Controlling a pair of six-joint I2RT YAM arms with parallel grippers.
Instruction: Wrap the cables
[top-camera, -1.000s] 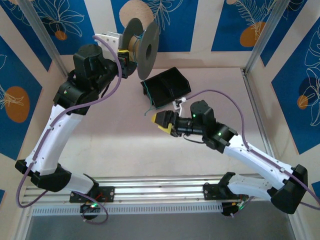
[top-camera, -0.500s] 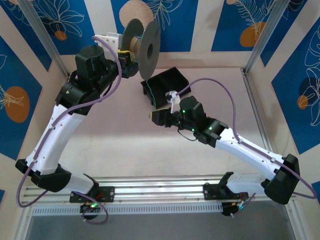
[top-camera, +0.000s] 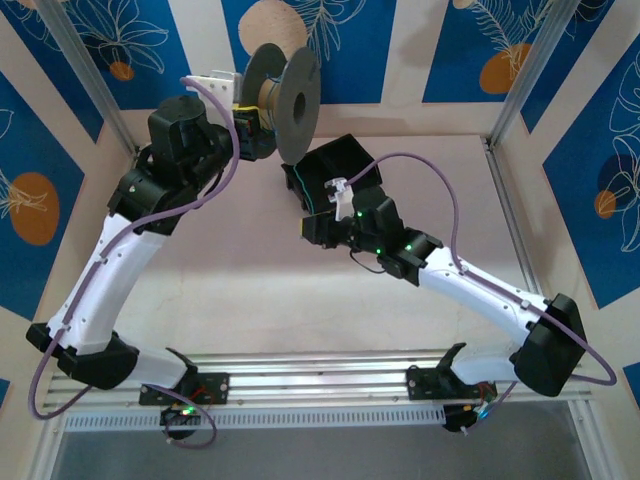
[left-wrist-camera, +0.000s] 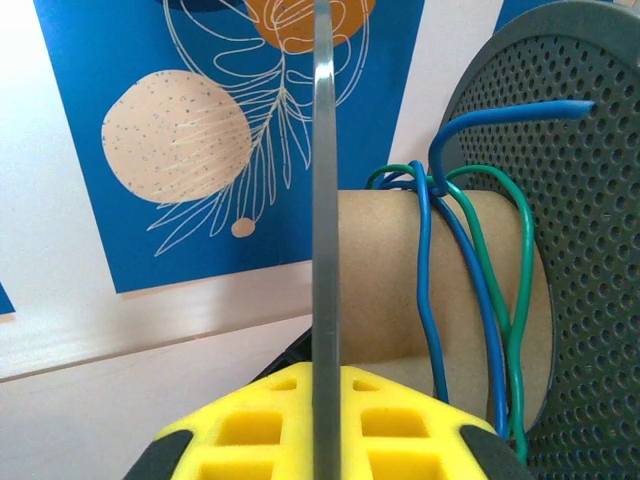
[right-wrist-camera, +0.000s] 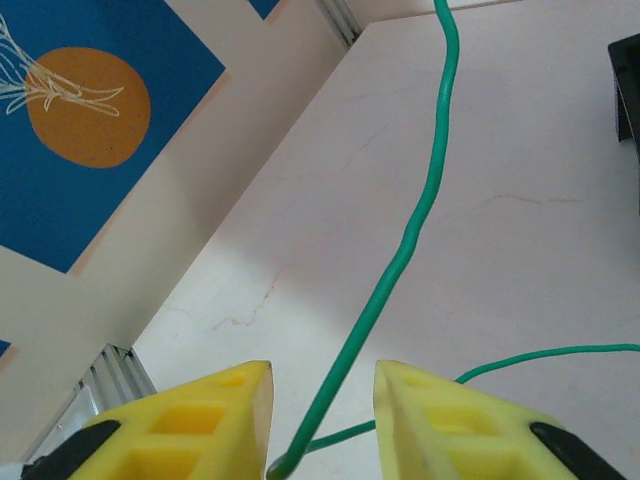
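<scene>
The right fingers (right-wrist-camera: 200, 425) have reached toward the black bin (top-camera: 345, 160) and narrowed around a green cable (right-wrist-camera: 420, 215) running between them, not yet pinched. The left fingers (left-wrist-camera: 400, 420) stay clamped on the spool (left-wrist-camera: 380, 280), wound cables (left-wrist-camera: 430, 280) just beyond; another strand is coming, I'd say.

Overhead camera looks down on the table (top-camera: 250, 270); wrist cameras peer past jaws.

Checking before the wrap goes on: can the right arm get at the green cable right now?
Probably yes: the green cable runs between the right pincer's parted yellow fingers, over bare table, with nothing blocking it.
</scene>
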